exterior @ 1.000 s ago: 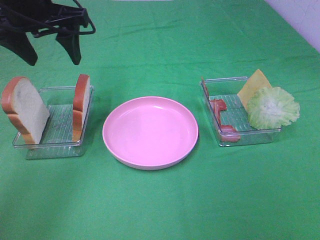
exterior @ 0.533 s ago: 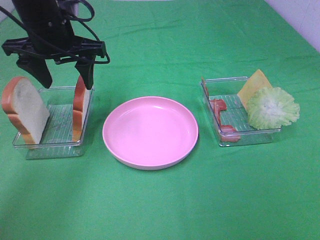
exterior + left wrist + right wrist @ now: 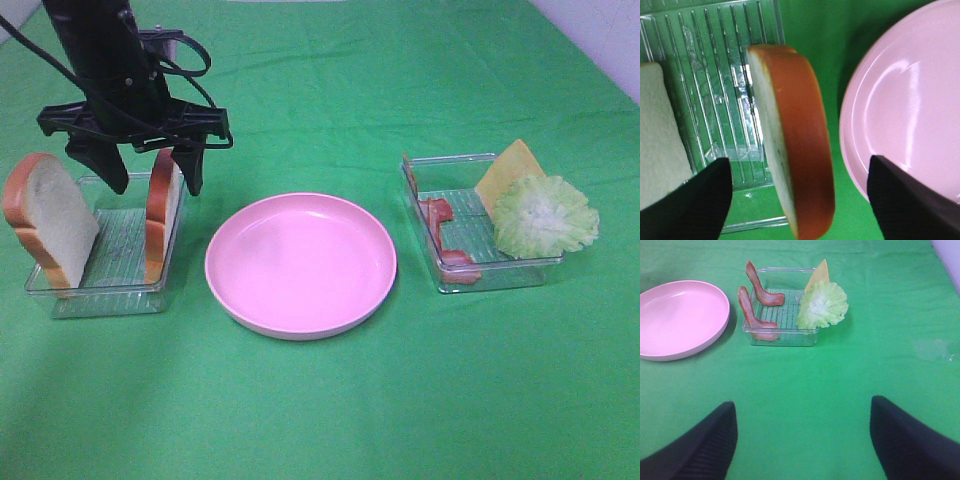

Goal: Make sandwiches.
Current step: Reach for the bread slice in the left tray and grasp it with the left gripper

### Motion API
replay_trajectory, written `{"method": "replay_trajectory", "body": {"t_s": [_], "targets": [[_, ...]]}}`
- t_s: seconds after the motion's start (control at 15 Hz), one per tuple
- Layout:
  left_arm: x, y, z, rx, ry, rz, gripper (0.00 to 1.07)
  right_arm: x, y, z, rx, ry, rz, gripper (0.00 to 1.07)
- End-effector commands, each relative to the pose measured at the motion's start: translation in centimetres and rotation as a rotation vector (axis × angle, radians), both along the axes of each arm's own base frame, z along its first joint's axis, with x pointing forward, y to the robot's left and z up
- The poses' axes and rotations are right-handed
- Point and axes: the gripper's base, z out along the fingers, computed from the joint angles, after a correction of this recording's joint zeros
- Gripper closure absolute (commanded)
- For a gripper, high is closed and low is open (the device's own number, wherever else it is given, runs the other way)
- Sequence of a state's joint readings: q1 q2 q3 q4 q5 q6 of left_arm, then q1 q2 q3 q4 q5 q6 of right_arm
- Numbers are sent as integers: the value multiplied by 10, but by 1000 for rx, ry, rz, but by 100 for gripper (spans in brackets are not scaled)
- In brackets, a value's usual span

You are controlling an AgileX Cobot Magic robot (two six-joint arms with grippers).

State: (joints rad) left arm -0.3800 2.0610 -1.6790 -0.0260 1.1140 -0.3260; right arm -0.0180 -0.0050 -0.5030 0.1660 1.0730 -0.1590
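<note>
Over the tray (image 3: 100,290), the empty left gripper (image 3: 152,185) has dropped, wide astride bread slice (image 3: 160,220).

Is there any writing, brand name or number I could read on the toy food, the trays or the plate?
None: no words, labels, numbers or signs show on the bread slices, bacon, cheese, lettuce, clear trays, pink plate or green cloth in any view.

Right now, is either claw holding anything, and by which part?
Nothing is held. The left claw stands open astride the upright bread slice, not touching; the right claw hangs open.
</note>
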Motion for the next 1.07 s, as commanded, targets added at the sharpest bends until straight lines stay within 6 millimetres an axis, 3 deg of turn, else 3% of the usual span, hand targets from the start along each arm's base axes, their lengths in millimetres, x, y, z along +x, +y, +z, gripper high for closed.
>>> {"method": "replay_trajectory", "body": {"t_s": [0.07,0.73,1.07], "targets": [[3,-2,-2,-2,-25,-1,41,-2,0,0,-7,-23,-1,37],[6,-1,-2,-1,-54,-25,43,-2,1,0,-1,-23,3,37],[8,-2,-17,14,-13,-26,43,-2,1,0,-1,-23,3,37]]}}
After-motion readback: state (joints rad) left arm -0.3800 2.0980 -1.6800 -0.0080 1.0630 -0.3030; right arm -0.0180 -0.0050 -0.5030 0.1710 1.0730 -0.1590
